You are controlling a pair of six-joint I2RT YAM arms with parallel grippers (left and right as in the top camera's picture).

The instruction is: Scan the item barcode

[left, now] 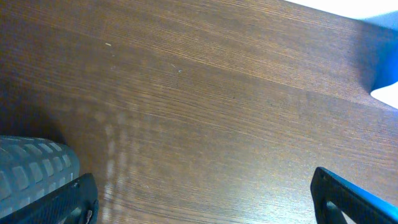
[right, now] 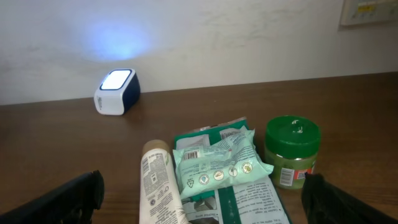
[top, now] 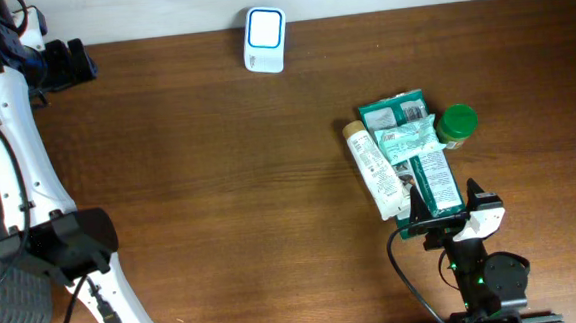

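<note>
Tabletop of dark wood from above. Far left, the white left arm reaches to the upper left corner, left gripper spread wide. A glowing white scanner sits top centre. Right of centre a white tube lies flat, tan cap toward upper left, long axis slanting down-right, touching a pale green packet atop a dark green pouch; a green-lidded jar stands beside. Below, the right gripper gapes wide, empty.
</note>
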